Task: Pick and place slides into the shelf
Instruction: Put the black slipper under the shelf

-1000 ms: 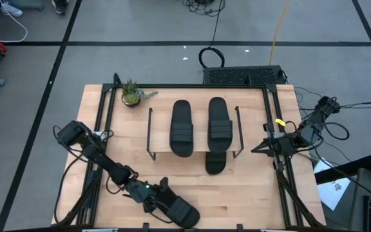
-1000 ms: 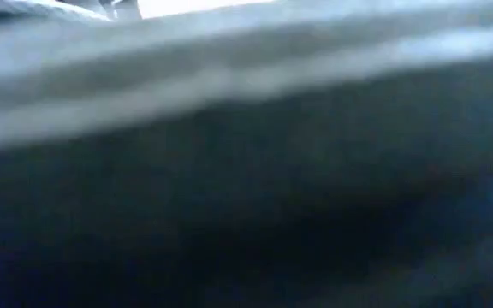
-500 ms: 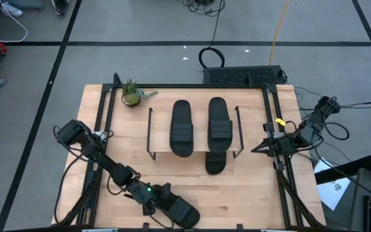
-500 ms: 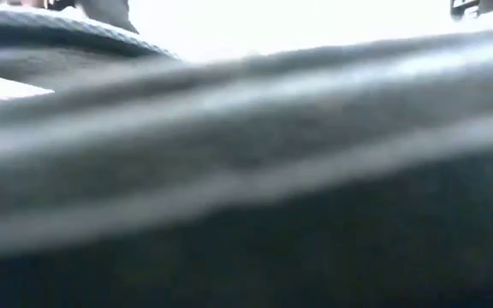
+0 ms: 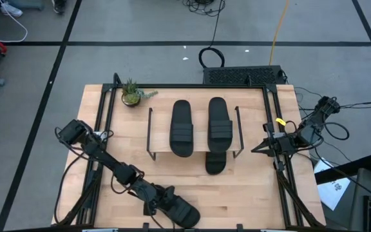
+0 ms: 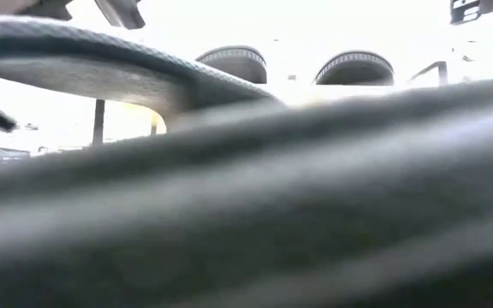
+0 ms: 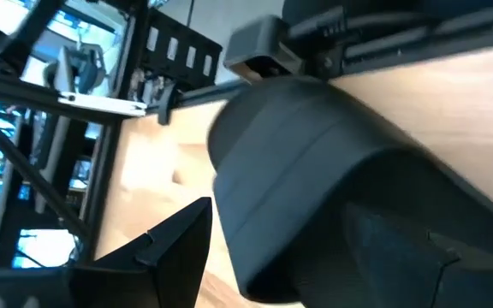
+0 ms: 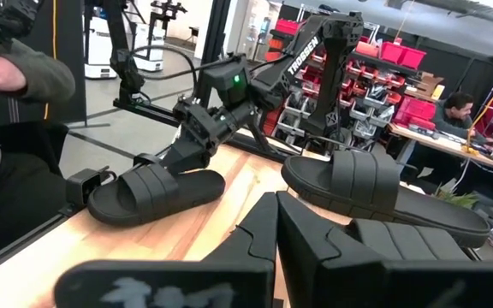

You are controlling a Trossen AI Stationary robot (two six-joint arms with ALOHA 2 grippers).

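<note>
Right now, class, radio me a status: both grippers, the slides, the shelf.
Left gripper at near-edge slide. Right gripper parked at right edge. Two slides on shelf, one beneath. Nothing blocking.

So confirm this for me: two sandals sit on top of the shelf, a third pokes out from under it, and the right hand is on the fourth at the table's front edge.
Not quite. It is the left hand, not the right, that is on the fourth sandal at the table's front edge; the high view shows it. The right hand waits at the table's right side. The rest holds: two sandals on the shelf, a third poking out from under it.
</note>
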